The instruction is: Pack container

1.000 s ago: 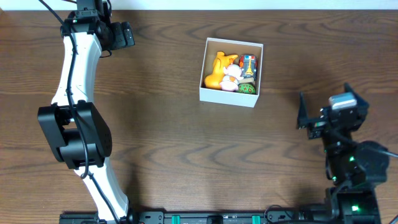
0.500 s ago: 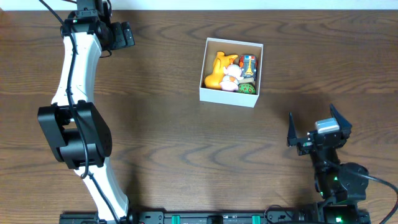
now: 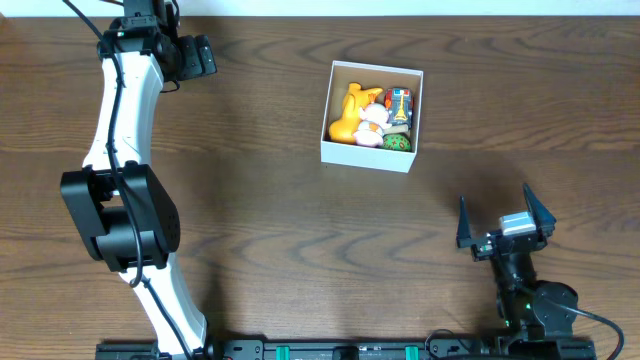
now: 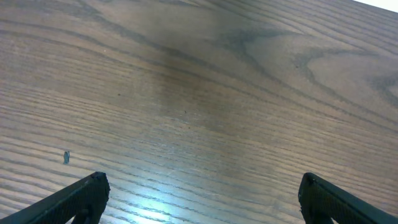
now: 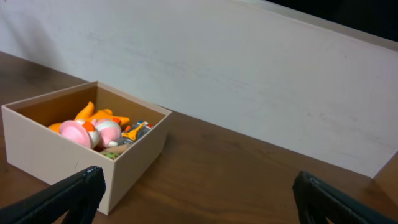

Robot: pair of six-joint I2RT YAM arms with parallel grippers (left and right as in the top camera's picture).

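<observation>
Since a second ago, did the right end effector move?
Yes. The right end effector drew back toward the bottom of the overhead view, farther from the container, which stayed put.

The container (image 3: 365, 155) sits top-ctr on the table (image 3: 260, 220), w/ a yellow toy (image 3: 350, 112), pink toy (image 3: 373, 122) & green ball (image 3: 397, 142) inside. Right gripper (image 3: 496, 200), jaws wide, is btm-right, well apart. Left gripper (image 3: 200, 55) is top-left.
</observation>
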